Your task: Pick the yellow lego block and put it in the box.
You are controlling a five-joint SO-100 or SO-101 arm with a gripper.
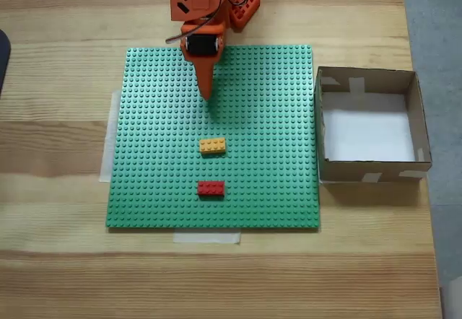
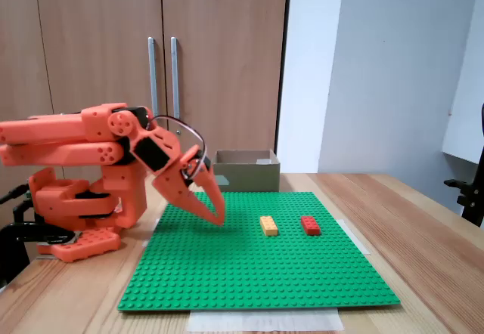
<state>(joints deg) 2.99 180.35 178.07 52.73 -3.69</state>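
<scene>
A: Where is the yellow lego block (image 1: 212,146) sitting?

B: It is lying flat, studs up, near the middle of the green baseplate (image 1: 274,102), long side running left to right in the top-down fixed view. Yellow-orange, two by four studs.

A: Anything beside it?

B: A red brick (image 1: 211,188) of the same size is lying just nearer the camera, apart from it.

A: And the end effector (image 2: 217,217)?

B: It is pointing down over the baseplate, farther back than the block, touching nothing; fingers look pressed together.

A: The box (image 1: 332,171)?

B: Brown cardboard, white floor, pale tape patches, sitting on the wooden surface (image 1: 58,153) against the baseplate's right edge.
</scene>
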